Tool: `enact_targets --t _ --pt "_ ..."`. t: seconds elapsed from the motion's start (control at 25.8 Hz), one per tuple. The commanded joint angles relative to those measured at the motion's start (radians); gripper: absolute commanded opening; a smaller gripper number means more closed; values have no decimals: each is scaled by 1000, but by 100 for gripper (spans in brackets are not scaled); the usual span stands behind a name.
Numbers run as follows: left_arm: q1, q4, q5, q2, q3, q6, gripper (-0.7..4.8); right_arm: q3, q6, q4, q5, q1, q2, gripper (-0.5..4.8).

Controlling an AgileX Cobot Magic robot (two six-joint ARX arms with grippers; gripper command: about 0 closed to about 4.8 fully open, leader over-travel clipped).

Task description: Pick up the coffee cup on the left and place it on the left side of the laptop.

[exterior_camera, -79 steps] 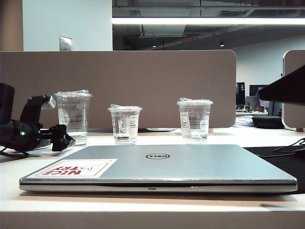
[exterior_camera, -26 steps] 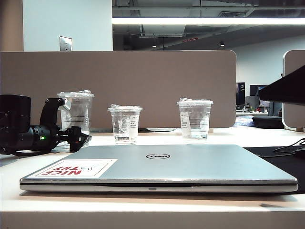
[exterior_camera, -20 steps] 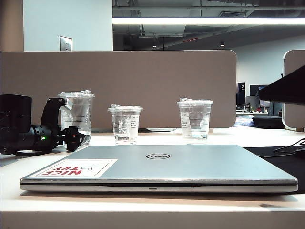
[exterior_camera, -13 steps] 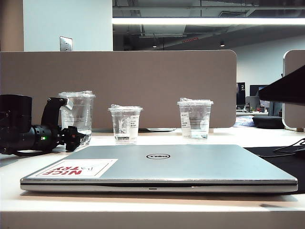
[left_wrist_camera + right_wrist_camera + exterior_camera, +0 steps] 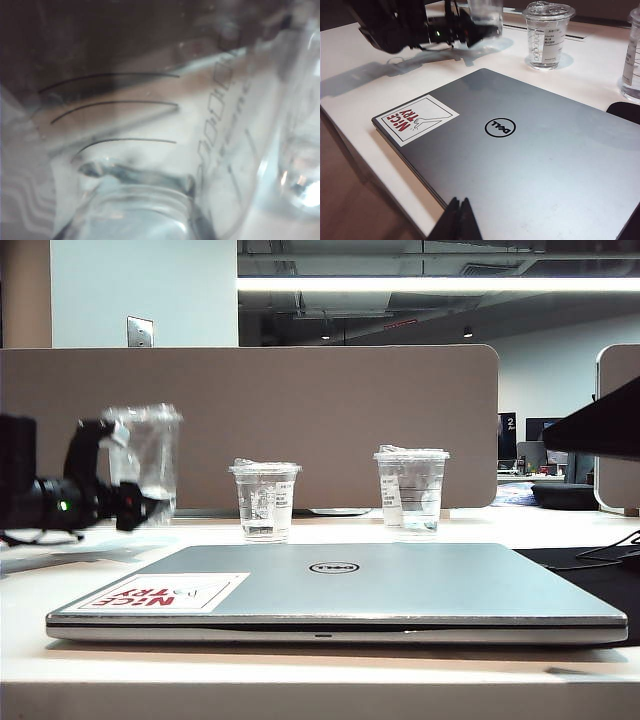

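While blur hides its base, the left end effector (image 5: 125, 508) apparently pinches the coffee cup (image 5: 145, 455); right end effector (image 5: 460, 220) pressed together.

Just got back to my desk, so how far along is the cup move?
Done: the left gripper has gripped the coffee cup and lifted it off the table, tilted. In hand: carrying it. Left: setting it down left of the laptop. The right gripper hangs shut above the laptop, idle.
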Motion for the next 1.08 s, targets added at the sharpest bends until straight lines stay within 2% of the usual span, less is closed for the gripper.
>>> enact_targets --t 0.04,0.23,0.35,0.5,0.97,1.08 --pt "31 35 109 -58 2 -63 206 -4 0 16 2 0 1 -5" --pt "65 54 233 -117 -29 -70 206 -4 0 16 2 0 1 -5" --pt "85 66 241 -152 -67 -70 206 -4 0 16 2 0 1 -5" --pt "136 143 241 -278 -251 -71 207 -4 0 16 2 0 1 -5" --pt "127 172 50 -629 -642 -69 206 -4 0 16 2 1 0 -5" --pt "123 173 45 -683 -727 -67 206 -4 0 16 2 2 0 -5"
